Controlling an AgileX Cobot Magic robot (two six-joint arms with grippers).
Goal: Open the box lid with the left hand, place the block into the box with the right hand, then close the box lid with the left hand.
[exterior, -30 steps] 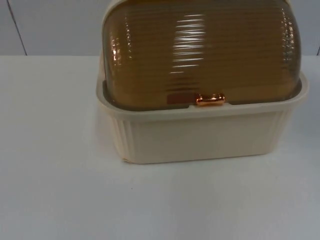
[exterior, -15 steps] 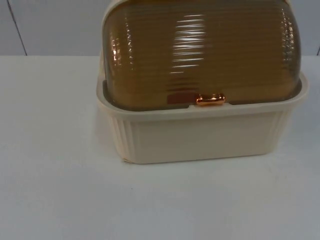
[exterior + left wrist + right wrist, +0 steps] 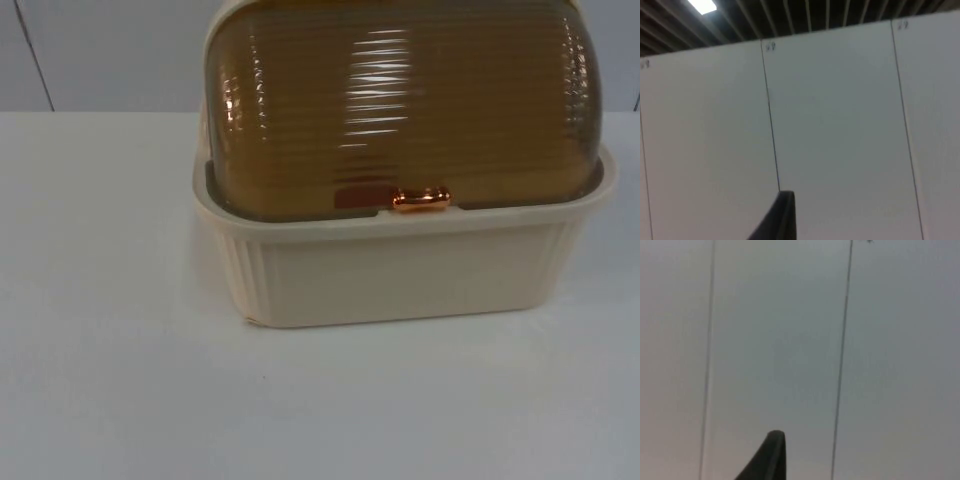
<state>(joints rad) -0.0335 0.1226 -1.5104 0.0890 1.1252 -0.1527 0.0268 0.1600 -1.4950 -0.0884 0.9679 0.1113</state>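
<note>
A cream ribbed box (image 3: 400, 275) stands on the white table in the top view, at the middle and toward the back. Its amber see-through domed lid (image 3: 400, 100) is down over the box rim. A small copper handle (image 3: 421, 199) sits at the lid's front edge. Just left of the handle a reddish-brown patch (image 3: 355, 197) shows through the lid; I cannot tell what it is. My left gripper (image 3: 782, 215) is raised and faces the grey partition wall, away from the box. My right gripper (image 3: 770, 455) faces the wall too. Both arms are moving.
The white table (image 3: 110, 360) spreads in front of the box and to its left. The grey partition wall (image 3: 110, 55) rises behind the box. Ceiling slats and a lamp (image 3: 702, 6) appear above the wall panels in the left wrist view.
</note>
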